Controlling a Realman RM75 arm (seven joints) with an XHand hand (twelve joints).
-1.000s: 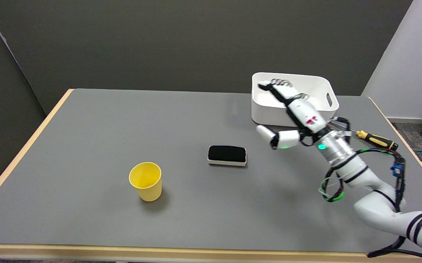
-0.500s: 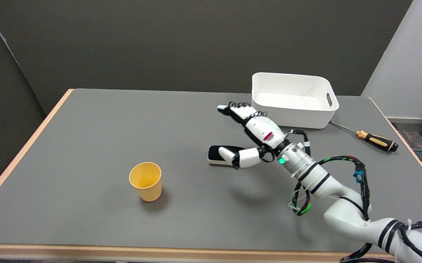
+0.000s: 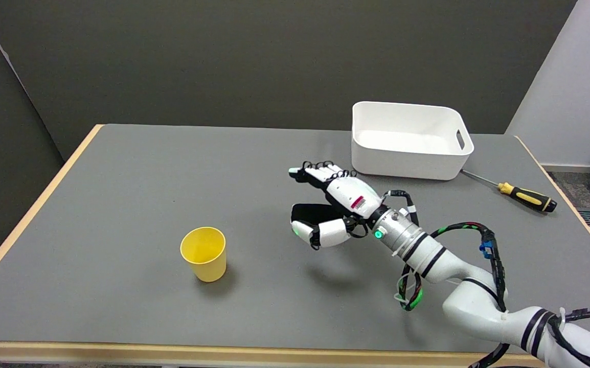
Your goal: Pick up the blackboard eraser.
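Having swung leftward from beside the white bin [image 3: 410,140], my right hand [image 3: 337,203] now hovers spread and empty over the blackboard eraser [image 3: 311,212] at mid-table; I should lower squarely, thumb and fingers bracketing its long sides before closing.

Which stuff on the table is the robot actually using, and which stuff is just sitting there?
Part of the job:
- blackboard eraser, black, lying flat on the table
- right hand, open, spread over the eraser, not holding it yet

Just lying about:
- yellow cup, upright
- white bin
- screwdriver, beside the bin
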